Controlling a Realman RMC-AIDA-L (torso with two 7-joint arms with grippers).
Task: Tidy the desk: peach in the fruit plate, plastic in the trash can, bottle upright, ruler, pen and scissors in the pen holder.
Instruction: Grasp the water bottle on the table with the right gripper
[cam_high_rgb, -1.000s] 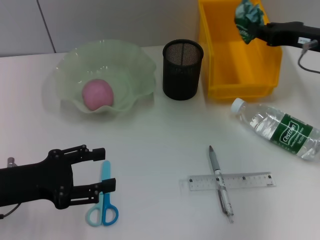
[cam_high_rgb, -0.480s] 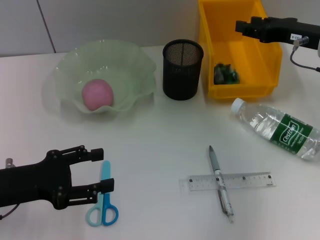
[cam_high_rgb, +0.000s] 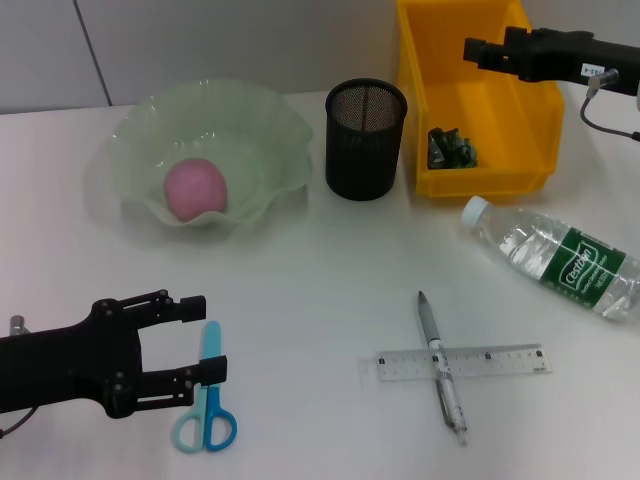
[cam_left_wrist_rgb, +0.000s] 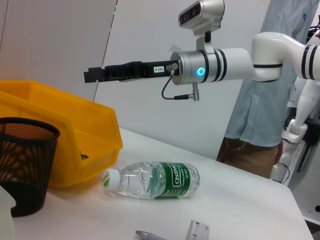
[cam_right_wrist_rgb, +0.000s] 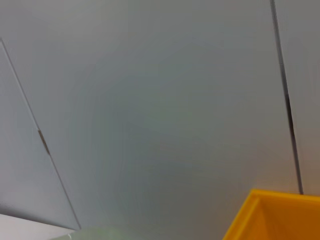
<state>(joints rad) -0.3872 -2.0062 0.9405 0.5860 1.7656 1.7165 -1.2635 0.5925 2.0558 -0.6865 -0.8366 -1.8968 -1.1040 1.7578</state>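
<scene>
The right gripper (cam_high_rgb: 478, 52) is hovering open and empty above the trash can (cam_high_rgb: 478, 150), where the crumpled plastic (cam_high_rgb: 452, 148) is lying. The left gripper (cam_high_rgb: 210, 338) is waiting open above the desk, beside the scissors (cam_high_rgb: 207, 405).

Right gripper (cam_left_wrist_rgb: 90, 76) held above trash can (cam_left_wrist_rgb: 75, 130) — bottle (cam_left_wrist_rgb: 152, 180) lying on desk (cam_left_wrist_rgb: 240, 210), pen holder (cam_left_wrist_rgb: 22, 170) beside

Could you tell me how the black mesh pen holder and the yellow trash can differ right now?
The pen holder is a black wire-mesh cylinder; the trash can is a yellow solid-walled rectangular bin, and larger. Nothing shows inside the pen holder, while the trash can holds crumpled green plastic. Both stand upright, side by side, at the desk's far edge.
</scene>
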